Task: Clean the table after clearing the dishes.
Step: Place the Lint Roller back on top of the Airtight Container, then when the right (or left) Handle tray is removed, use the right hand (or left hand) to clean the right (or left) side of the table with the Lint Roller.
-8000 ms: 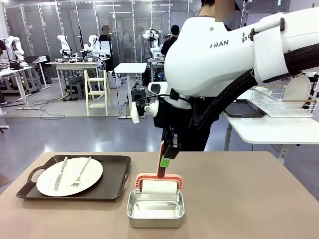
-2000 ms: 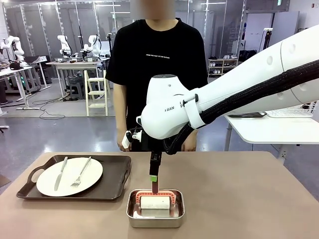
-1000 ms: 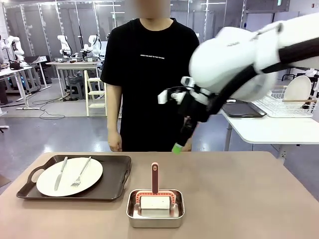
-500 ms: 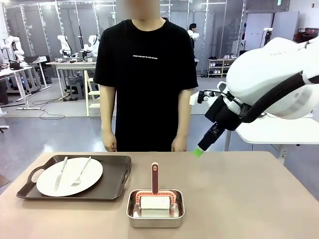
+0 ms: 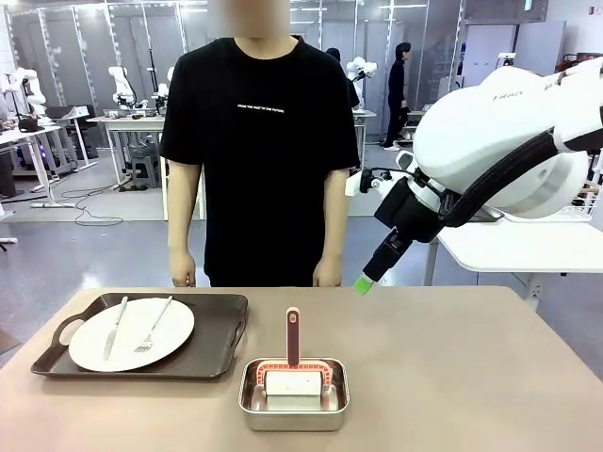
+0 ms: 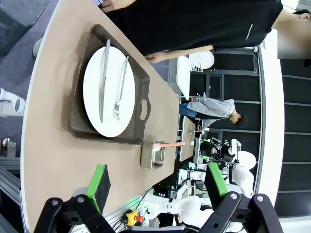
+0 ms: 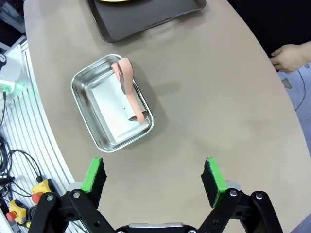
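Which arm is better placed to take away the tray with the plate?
Probably the left: the tray lies on the robot's left, ahead of the open left gripper; the open right gripper hangs right of the steel pan.

A robotics lab: a white robot arm (image 5: pixel 499 141) hangs above the table's (image 5: pixel 452 377) far right corner. Beyond the far edge lies an open hall with a grey floor (image 5: pixel 113 250), glass partitions (image 5: pixel 85 38), white workbenches (image 5: pixel 141 121) and loose cables (image 5: pixel 89 202). A yellow stop-button box (image 6: pixel 130 215) sits below the near edge.
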Controlling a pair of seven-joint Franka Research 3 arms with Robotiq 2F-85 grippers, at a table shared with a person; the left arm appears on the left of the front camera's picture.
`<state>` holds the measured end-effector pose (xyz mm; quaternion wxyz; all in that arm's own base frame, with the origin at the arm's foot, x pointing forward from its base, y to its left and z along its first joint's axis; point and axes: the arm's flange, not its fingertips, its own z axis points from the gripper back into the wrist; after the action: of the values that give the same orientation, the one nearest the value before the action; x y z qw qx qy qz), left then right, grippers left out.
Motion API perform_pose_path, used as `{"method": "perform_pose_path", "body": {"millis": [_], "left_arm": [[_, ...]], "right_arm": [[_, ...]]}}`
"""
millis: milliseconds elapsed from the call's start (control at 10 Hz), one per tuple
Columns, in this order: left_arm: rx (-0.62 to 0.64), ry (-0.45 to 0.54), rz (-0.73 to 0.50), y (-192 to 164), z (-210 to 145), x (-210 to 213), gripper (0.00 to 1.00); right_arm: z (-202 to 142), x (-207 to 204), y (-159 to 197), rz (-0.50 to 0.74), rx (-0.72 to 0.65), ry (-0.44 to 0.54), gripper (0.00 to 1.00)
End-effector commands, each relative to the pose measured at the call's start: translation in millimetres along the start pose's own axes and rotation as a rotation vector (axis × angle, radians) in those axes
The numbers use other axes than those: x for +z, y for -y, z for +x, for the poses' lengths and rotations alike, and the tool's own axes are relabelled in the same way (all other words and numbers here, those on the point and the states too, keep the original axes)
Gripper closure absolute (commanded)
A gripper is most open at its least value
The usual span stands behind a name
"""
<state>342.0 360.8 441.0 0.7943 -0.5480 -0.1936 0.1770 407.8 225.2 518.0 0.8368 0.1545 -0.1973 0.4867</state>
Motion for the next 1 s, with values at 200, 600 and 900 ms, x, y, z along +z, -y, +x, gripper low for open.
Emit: {"method": "perform_pose_path", "body": {"millis": [200,600,900], "left_arm": [[-0.006,0.012,-0.009,0.3,-0.5,2.0,0.0],[-0.006,0.012,-0.009,0.3,-0.5,2.0,0.0],[-0.006,0.012,-0.009,0.3,-0.5,2.0,0.0]], "right_arm": [[1.9,1.6,0.0,0.0,-0.007,-0.016,0.0],[1.9,1.6,0.0,0.0,-0.007,-0.016,0.0],[1.9,1.6,0.0,0.0,-0.007,-0.016,0.0]]}}
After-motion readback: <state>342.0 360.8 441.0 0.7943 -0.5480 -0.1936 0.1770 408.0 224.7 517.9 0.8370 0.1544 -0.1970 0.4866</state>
